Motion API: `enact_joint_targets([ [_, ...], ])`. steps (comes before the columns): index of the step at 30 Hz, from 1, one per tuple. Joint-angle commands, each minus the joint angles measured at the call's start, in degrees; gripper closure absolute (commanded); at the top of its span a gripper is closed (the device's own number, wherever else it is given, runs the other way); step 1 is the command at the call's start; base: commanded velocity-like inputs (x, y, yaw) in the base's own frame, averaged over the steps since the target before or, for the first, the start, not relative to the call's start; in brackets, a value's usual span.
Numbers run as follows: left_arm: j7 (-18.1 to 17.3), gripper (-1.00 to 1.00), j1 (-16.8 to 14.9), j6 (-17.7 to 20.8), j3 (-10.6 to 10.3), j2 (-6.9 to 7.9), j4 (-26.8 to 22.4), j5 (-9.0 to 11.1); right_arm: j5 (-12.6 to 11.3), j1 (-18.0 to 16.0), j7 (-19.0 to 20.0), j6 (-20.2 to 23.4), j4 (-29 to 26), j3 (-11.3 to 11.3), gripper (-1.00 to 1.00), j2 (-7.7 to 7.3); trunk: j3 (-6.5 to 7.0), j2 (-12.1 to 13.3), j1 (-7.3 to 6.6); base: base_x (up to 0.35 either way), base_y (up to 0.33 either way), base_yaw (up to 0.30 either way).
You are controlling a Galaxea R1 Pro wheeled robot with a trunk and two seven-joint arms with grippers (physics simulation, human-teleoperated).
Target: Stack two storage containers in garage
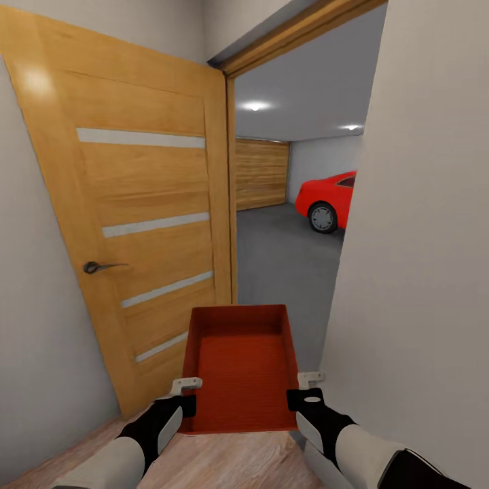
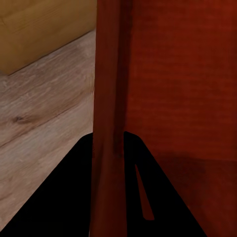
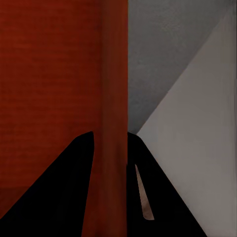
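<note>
Storage container (image 1: 239,370) held level at the open wooden door (image 1: 136,217), above the wood plank floor (image 1: 224,462). Left hand (image 1: 185,386) clamped on its left wall, right hand (image 1: 310,377) clamped on its right wall. Beyond: garage floor (image 1: 285,265), red car (image 1: 329,197).

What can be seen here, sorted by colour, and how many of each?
Orange-red: 1, the bin, held between the left gripper and right gripper.
Red: 1, the car.
Wood-coloured: 2, the open door and the garage door.
Total: 4.
</note>
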Motion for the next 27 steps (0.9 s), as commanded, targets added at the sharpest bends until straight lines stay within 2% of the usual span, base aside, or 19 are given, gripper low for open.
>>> enact_joint_targets([
  [1, 0.5, 1.00, -0.1, -1.1, 0.9, 0.08, -0.3, -0.7, -1.2, 0.0, 0.0, 0.1, 0.8, -0.2, 1.00, -0.01, -0.10, -0.1, 0.05, 0.284, 0.192, -0.286],
  [17, 0.5, 1.00, -0.1, -1.1, 0.9, 0.08, -0.3, -0.7, -1.2, 0.0, 0.0, 0.1, 0.8, -0.2, 1.00, 0.01, -0.10, -0.1, 0.05, 0.284, 0.203, -0.282],
  [24, 0.5, 1.00, -0.1, -1.1, 0.9, 0.08, -0.3, -0.8, -1.2, 0.0, 0.0, 0.1, 0.8, -0.3, 1.00, 0.01, -0.10, -0.1, 0.05, 0.276, 0.221, -0.035],
  [27, 0.5, 1.00, -0.1, -1.1, 0.9, 0.08, -0.3, -0.8, -1.2, 0.0, 0.0, 0.1, 0.8, -0.2, 1.00, 0.01, -0.10, -0.1, 0.05, 0.062, 0.047, -0.001],
])
